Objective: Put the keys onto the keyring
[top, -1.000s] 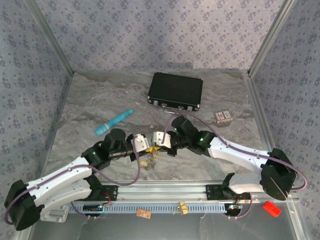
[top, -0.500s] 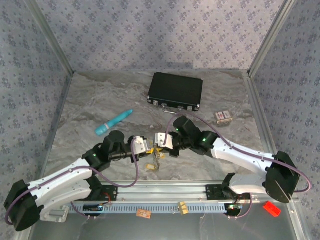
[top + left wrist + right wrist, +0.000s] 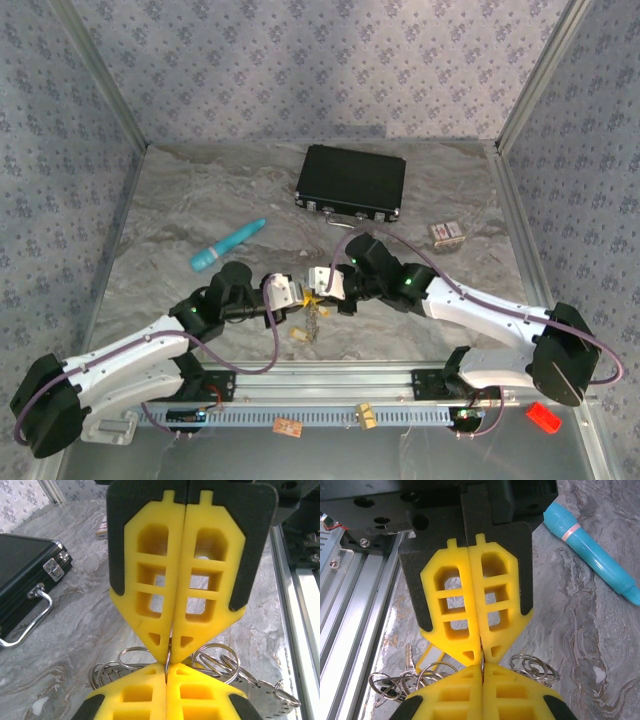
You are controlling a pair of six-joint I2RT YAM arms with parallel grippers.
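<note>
Left gripper (image 3: pixel 165 674) at the bottom edge, yellow fingers pressed flat together. Right gripper (image 3: pixel 172 649) faces it tip to tip, also closed. Thin metal sliver (image 3: pixel 169 660) sits in the seam between the tips; can't tell what it is. Loose wire rings (image 3: pixel 216 655) bunch behind, keyring (image 3: pixel 261 699) at lower right. Black case (image 3: pixel 22 567) lies left on the desk (image 3: pixel 90 625), aluminium rail (image 3: pixel 295 605) right.

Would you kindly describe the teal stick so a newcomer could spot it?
Find the black case at the back of the table. Left of it, nearer the front, a stick lies slanted. It alone is bright teal, long and round, with a pale band.
</note>
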